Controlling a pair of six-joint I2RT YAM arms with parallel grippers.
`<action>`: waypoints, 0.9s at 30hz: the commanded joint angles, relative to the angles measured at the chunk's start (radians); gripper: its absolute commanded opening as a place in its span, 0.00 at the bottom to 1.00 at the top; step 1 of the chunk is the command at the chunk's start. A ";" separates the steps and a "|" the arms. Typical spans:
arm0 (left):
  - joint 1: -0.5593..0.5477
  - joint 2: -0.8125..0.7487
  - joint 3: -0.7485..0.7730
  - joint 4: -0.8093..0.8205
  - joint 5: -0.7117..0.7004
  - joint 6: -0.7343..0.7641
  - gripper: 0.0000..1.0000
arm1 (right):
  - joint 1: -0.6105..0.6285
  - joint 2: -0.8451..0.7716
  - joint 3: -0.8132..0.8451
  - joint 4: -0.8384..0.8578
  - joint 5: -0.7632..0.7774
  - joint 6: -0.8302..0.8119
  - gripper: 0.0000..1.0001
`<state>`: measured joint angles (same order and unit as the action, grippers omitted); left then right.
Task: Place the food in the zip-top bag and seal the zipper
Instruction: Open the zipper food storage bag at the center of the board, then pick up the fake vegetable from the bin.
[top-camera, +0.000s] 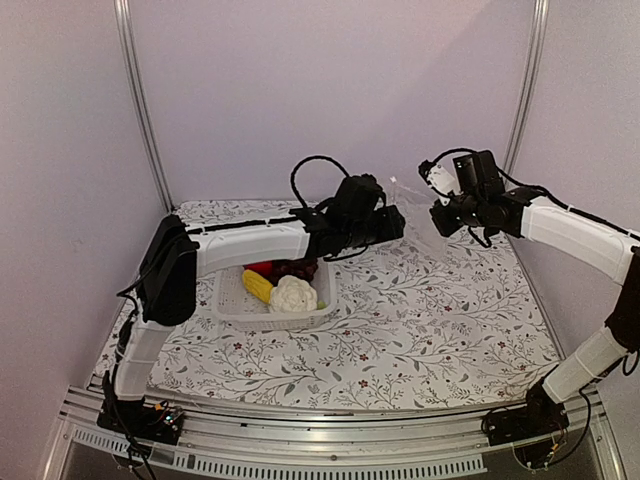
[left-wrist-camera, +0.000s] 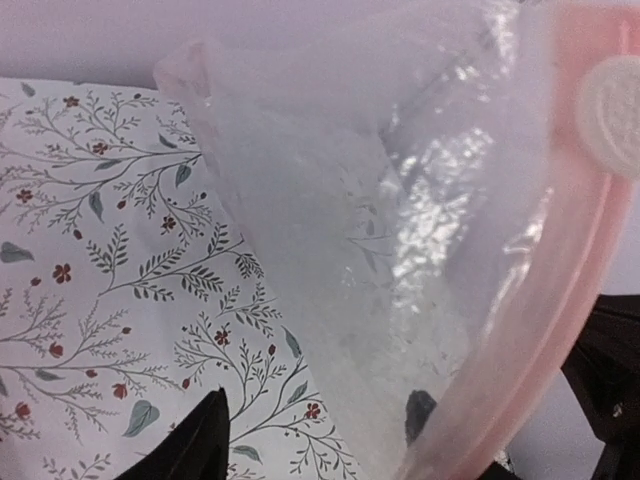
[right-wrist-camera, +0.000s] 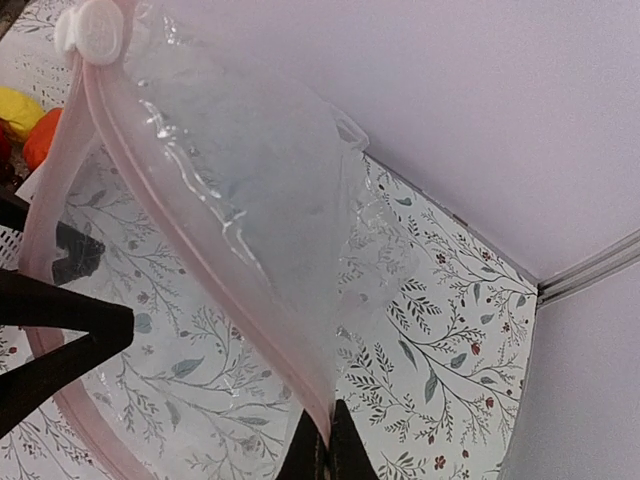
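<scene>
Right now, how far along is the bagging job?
Nothing is bagged: the food sits in the white basket. In hand: the right gripper pinches the zipper, holding the zip-top bag up, mouth open; the left gripper, open, straddles its edge. Left: loading all food, then sealing.

Plain pale lilac walls (top-camera: 330, 90) enclose a table (top-camera: 300, 412) covered by a floral-print cloth (top-camera: 450, 310); aluminium posts (top-camera: 140, 110) stand at its back corners.

From my feed, the table (top-camera: 430, 320) wears a floral cloth, with the white basket (top-camera: 232, 297) parked left of centre. The zip-top bag (right-wrist-camera: 250, 180) maybe brushes it, hard to tell.
</scene>
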<state>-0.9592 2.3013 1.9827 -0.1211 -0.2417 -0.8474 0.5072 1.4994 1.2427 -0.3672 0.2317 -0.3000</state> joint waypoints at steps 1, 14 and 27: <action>-0.006 -0.017 0.060 0.022 0.088 0.226 0.67 | -0.059 -0.016 -0.002 0.017 0.033 -0.011 0.00; 0.027 -0.507 -0.532 -0.186 -0.052 0.446 1.00 | -0.191 -0.001 0.059 0.049 0.006 -0.053 0.00; 0.277 -0.634 -0.715 -0.424 0.033 0.309 1.00 | -0.167 0.051 -0.093 0.070 -0.320 -0.022 0.00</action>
<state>-0.7467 1.6951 1.2682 -0.5011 -0.2253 -0.4747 0.3340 1.5356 1.1908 -0.3134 0.0055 -0.3325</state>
